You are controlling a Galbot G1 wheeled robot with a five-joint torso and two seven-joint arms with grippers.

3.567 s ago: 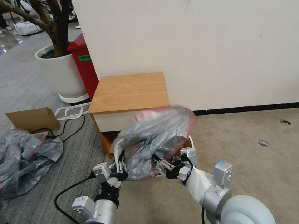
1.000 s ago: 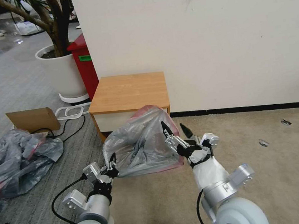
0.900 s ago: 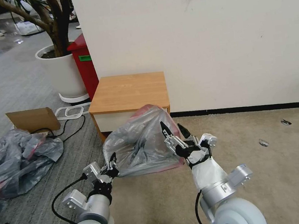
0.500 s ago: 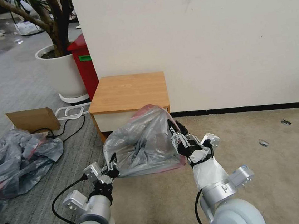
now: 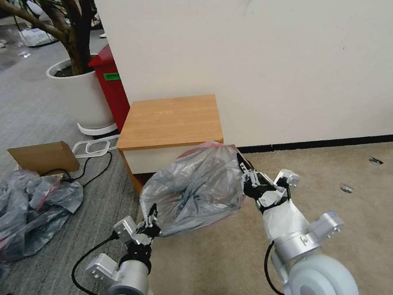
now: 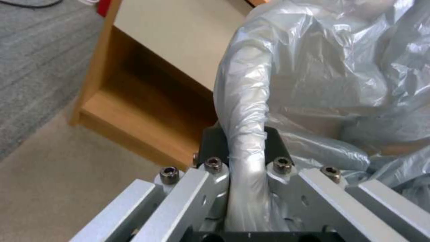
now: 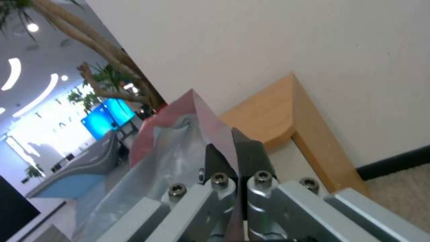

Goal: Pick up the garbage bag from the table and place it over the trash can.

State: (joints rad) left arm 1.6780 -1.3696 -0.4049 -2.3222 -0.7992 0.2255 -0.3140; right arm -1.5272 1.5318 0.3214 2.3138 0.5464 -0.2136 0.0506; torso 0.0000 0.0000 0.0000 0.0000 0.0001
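The garbage bag (image 5: 193, 190), thin grey plastic with a pink-red rim, is stretched low over the floor in front of the table (image 5: 169, 119). My left gripper (image 5: 150, 216) is shut on a twisted strand of the garbage bag (image 6: 244, 111) at its near left corner, and the fingers of my left gripper (image 6: 244, 144) pinch that strand. My right gripper (image 5: 246, 172) is shut on the bag's right edge. In the right wrist view, my right gripper (image 7: 233, 158) clamps the pink rim (image 7: 179, 114). The trash can is hidden under the bag.
A heap of grey and pink bags (image 5: 24, 210) lies on the floor at the left, beside a cardboard piece (image 5: 44, 158). A red bin (image 5: 111, 86) and a white plant pot (image 5: 81, 94) stand behind the table. A black cable (image 5: 84, 259) runs near my left arm. Open carpet lies to the right.
My right gripper, open beside the bag a second ago, has shut on its right edge and drawn it right. The bag now spreads wider. My left gripper has kept its hold.
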